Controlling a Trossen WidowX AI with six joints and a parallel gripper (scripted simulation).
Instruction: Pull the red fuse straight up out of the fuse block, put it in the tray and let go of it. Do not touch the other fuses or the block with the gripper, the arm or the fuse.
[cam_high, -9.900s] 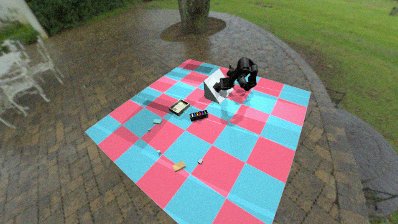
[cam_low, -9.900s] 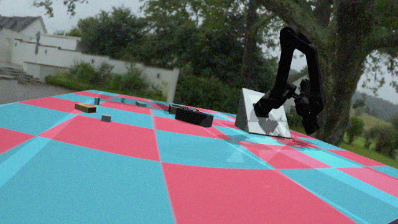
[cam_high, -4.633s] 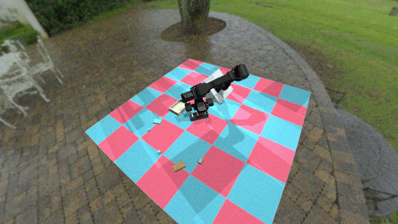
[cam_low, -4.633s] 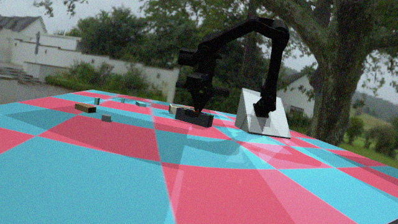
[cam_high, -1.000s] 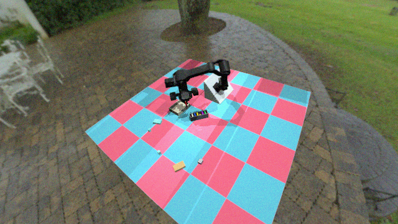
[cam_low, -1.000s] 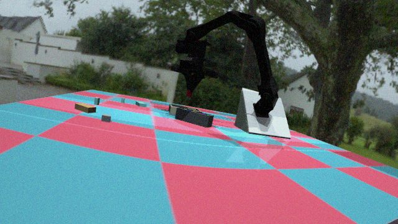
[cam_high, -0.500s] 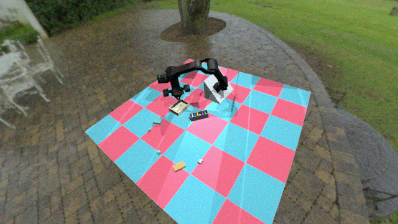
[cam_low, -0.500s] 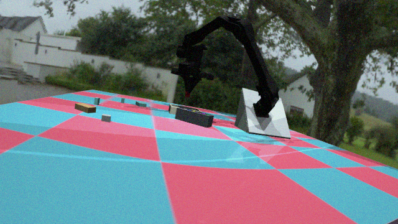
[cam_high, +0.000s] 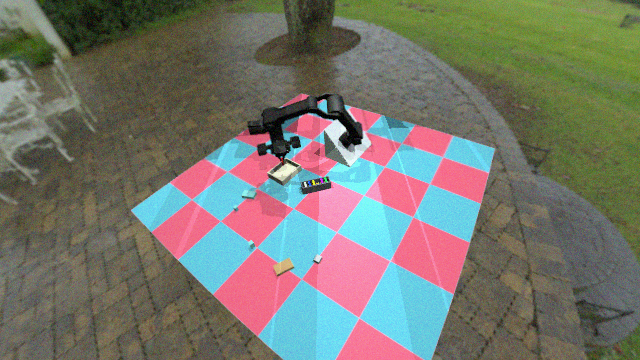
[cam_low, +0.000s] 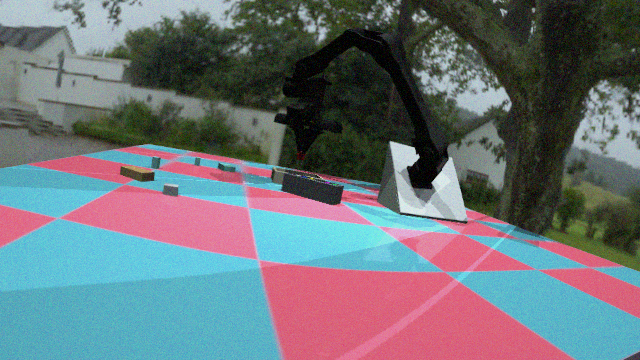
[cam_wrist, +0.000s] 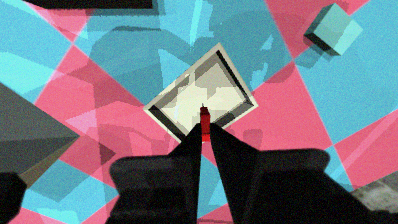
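Observation:
My gripper (cam_high: 281, 157) (cam_low: 300, 150) (cam_wrist: 205, 127) is shut on the red fuse (cam_low: 300, 155) (cam_wrist: 205, 120) and holds it in the air above the tray. The tray (cam_high: 276, 180) (cam_wrist: 238, 77) is cream, open-topped and shallow; no fuse shows inside it. In the exterior view most of the tray is hidden behind the fuse block. The dark fuse block (cam_high: 316, 187) (cam_low: 312, 190) stands beside the tray with several coloured fuses in it. In the wrist view a dark edge at the top left is probably the block.
A white and grey wedge-shaped stand (cam_high: 344, 147) (cam_low: 430, 206) (cam_wrist: 35, 135) carries the arm's base. A teal block (cam_high: 249, 193) (cam_wrist: 337, 31) lies near the tray. A tan block (cam_high: 283, 267) (cam_low: 137, 173) and a small white cube (cam_high: 317, 258) (cam_low: 170, 189) lie farther off.

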